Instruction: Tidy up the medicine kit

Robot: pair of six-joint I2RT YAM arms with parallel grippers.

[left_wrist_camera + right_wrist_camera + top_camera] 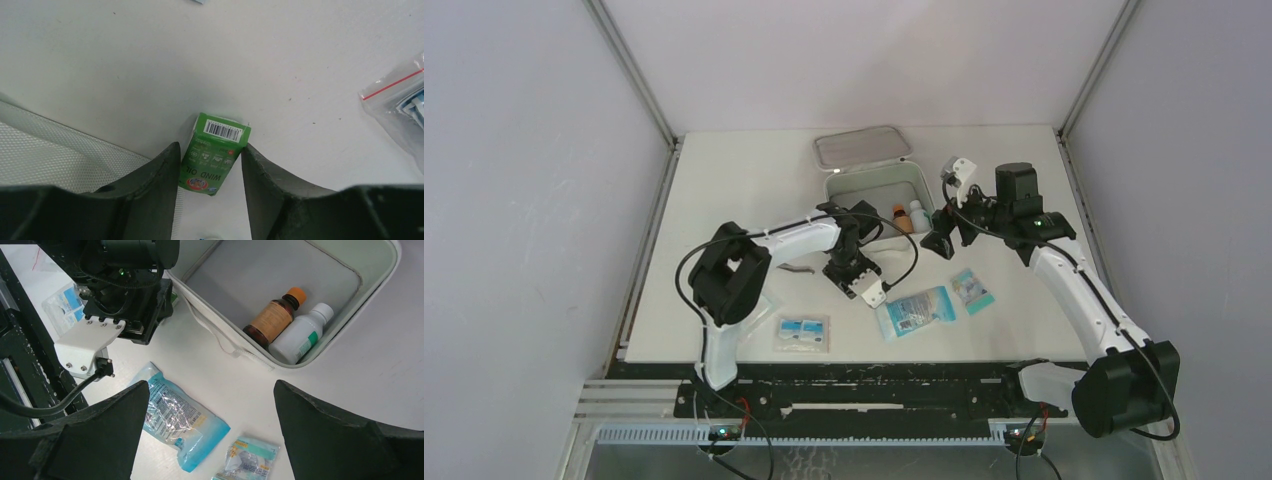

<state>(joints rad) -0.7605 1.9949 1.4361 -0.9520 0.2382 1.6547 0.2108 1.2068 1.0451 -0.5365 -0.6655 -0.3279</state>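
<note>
Only your left wrist view showed the green box [216, 152] marked WIND OIL. It stood tilted on end on the tabletop [200, 60], barcode end up and facing the camera. The left gripper [210, 146] was down over it, jaws right at both long sides — clamped or just bracketing, I couldn't tell. In the top view that box was hidden under the gripper.

The right wrist view gave you the contents clearly: a brown bottle [274, 317] with an orange cap and a white bottle [300, 335], lying side by side and touching in one corner of the medicine kit [280, 270]. The top view placed that corner as the near right one. The right gripper [210, 385] hung above bare tabletop just beside the kit, jaws spread wide with nothing between them.

The kit sat at the far middle of the tabletop, opening up, with its lid [861, 147] laid back on the far side. Opened out, its long axis ran near-to-far, the far end skewed slightly left.

A blue pouch [919, 310], a teal packet [972, 290] and a zip bag [802, 332] lay nearer the arms — all outside the kit.
</note>
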